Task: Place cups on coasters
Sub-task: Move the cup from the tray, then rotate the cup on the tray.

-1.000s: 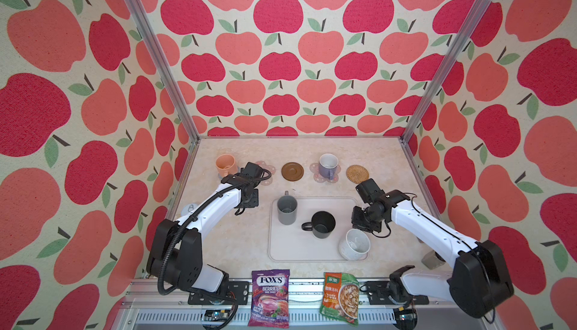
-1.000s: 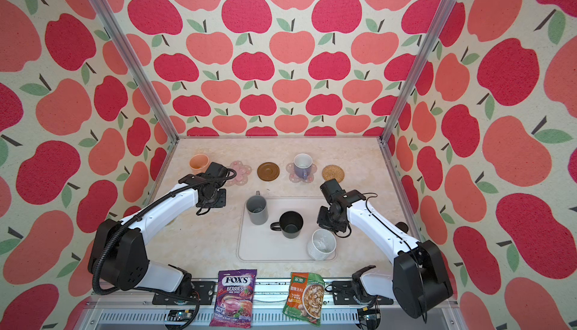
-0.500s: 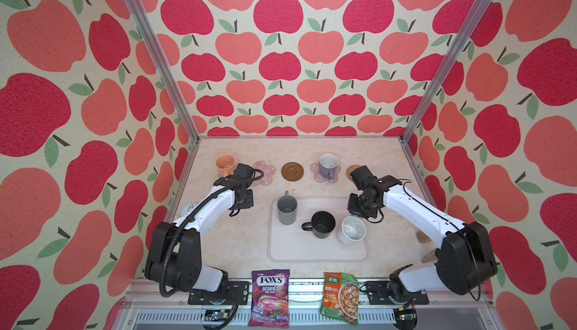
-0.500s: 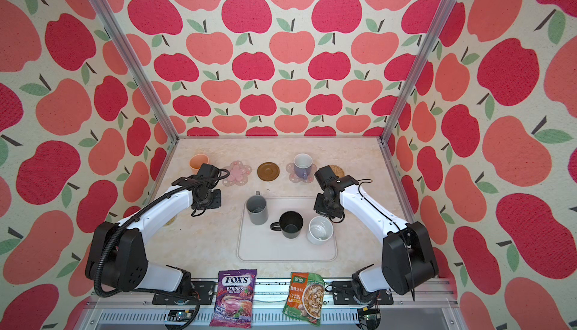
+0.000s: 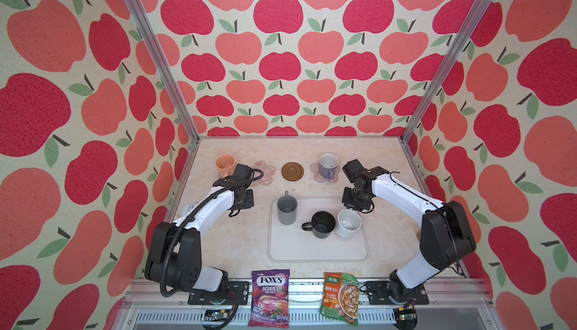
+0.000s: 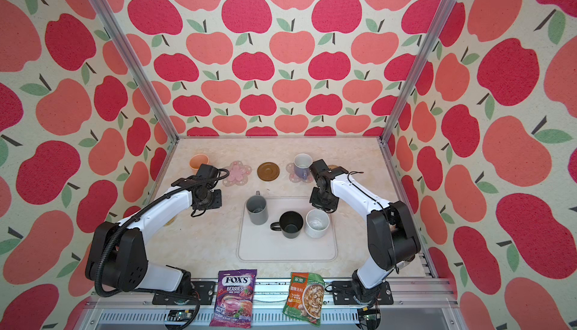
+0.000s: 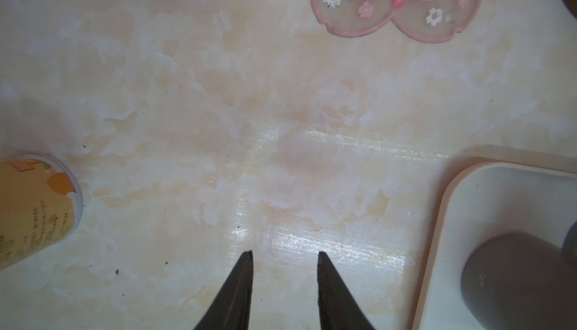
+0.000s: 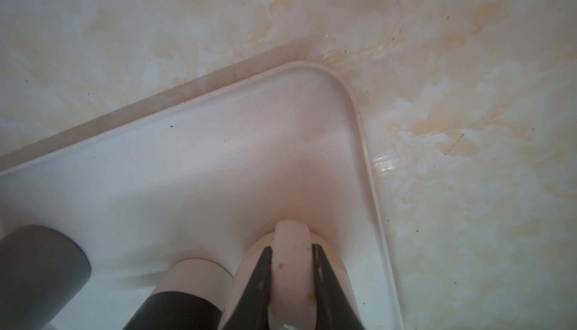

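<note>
Tray 6 o'clock: bare tray [image 5: 307, 247], open to reach.
Tray centre: black mug [image 5: 323, 224] and white mug [image 5: 348, 223] side by side, no room between.
Tray 10 o'clock: grey mug [image 5: 287, 210], a gap to the black mug.
Tray 2 o'clock: right gripper [image 8: 292, 247] clamped on the white mug's handle, blocking.
Table 9 o'clock: bare strip, can [image 7: 34, 206] further out.
Table 12 o'clock: brown coaster [image 5: 292, 171] uncovered.

Grey cup [image 5: 286, 214], black cup [image 5: 323, 224] and speckled white cup [image 5: 348, 223] contrast with apple-patterned walls [image 5: 281, 63].

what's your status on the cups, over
Left gripper open, empty, over bare table. Right gripper shut on handle of speckled white mug, mug on tray. Black mug tight beside it; grey mug on tray too.
</note>
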You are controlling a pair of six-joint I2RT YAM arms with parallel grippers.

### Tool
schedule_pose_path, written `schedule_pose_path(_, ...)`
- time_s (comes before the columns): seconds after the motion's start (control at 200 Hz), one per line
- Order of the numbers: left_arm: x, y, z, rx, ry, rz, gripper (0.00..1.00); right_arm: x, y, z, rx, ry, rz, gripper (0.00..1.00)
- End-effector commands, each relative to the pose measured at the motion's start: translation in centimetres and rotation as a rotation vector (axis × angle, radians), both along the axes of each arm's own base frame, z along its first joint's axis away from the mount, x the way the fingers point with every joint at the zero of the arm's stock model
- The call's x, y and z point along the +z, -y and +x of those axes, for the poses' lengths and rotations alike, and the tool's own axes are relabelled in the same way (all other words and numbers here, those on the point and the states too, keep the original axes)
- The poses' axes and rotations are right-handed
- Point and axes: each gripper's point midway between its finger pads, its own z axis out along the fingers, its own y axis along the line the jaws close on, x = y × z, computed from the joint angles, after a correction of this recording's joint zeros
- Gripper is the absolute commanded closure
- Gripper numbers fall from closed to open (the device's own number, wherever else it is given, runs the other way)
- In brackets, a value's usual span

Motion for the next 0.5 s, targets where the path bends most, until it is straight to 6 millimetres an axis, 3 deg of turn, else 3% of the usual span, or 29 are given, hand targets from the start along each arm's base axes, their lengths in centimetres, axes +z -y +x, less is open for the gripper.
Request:
schedule_pose_path(0.0, -0.1, 0.0, 0.0, -0.014, -0.005, -0.003, 0.63, 0.8, 1.5, -0.8, 0.002, -0.001, -0.046, 0.7)
schedule_pose_path(0.11, 0.0, 0.2, 0.0, -0.018, -0.006, -0.015, 0.63, 0.8, 2.3, -1.7, 0.002, -0.002, -0.066, 0.59)
schedule_pose_path(0.495, 0.6, 0.8, -0.4, -0.032, -0.006, -0.017, 0.63, 0.9, 4.3, -3.0, 0.006, 0.008, -0.101, 0.56)
